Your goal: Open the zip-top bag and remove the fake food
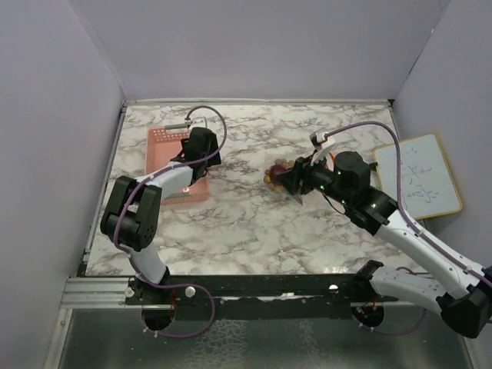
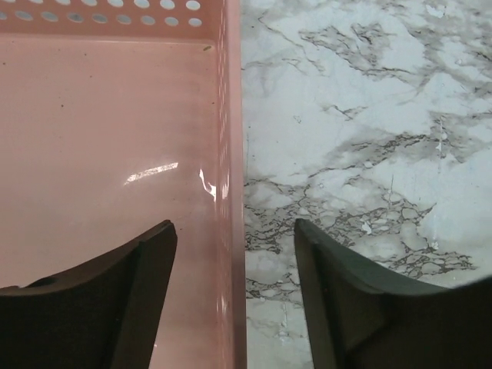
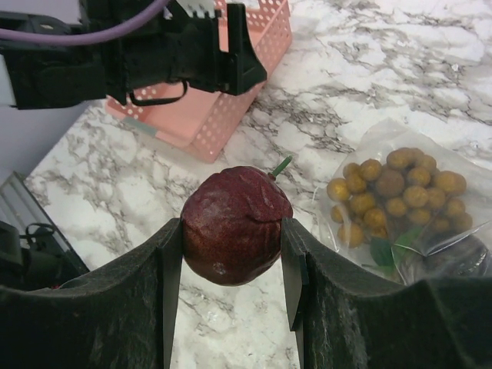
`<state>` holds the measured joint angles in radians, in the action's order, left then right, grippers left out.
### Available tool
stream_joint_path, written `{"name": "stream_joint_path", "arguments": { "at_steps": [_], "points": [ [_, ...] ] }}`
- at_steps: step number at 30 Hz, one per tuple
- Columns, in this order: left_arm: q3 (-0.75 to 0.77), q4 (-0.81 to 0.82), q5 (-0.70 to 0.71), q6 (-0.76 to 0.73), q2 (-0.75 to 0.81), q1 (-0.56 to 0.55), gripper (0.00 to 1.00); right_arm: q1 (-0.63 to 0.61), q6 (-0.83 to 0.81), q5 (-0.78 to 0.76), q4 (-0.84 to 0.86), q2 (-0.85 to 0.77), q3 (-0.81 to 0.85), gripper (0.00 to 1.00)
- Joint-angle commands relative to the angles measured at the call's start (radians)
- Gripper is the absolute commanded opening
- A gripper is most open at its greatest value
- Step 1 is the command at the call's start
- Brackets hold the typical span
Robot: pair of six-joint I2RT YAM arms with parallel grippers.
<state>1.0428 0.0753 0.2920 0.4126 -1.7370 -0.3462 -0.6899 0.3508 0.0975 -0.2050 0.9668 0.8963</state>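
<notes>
Right gripper clamped on round, matte maroon fruit; beside it crinkly clear bag holds golden balls. Left gripper jaws apart, straddling smooth pink basket wall

The only writing in view is on the small wood-framed whiteboard, which leans against the wall at the right edge of the top view, about mid-height in the frame. It carries a few short lines of blue handwritten marks, slanted along with the tilted board. They are too small and blurred to make out any letter or numeral. Nothing legible shows in either wrist view.
</notes>
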Motion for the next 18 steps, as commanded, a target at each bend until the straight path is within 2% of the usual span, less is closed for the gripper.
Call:
{"name": "stream_joint_path", "arguments": {
  "at_steps": [1,8,13,15,18],
  "points": [
    [-0.005,-0.005,-0.005,0.009,0.11,0.005,0.69,0.004,-0.082,0.016,0.078,0.085,-0.003,0.48],
    [-0.016,-0.118,-0.03,0.044,0.258,0.089,0.85,0.004,-0.067,0.116,0.192,0.284,0.053,0.49],
    [-0.243,-0.071,-0.115,0.171,0.516,0.255,0.87,-0.015,-0.07,0.219,0.302,0.493,0.158,0.5],
    [-0.33,-0.056,-0.099,0.203,0.625,0.285,0.86,-0.052,-0.098,0.221,0.312,0.585,0.233,0.51],
    [-0.396,-0.083,-0.084,0.221,0.695,0.309,0.86,-0.099,-0.117,0.219,0.307,0.731,0.367,0.51]
  ]
}}
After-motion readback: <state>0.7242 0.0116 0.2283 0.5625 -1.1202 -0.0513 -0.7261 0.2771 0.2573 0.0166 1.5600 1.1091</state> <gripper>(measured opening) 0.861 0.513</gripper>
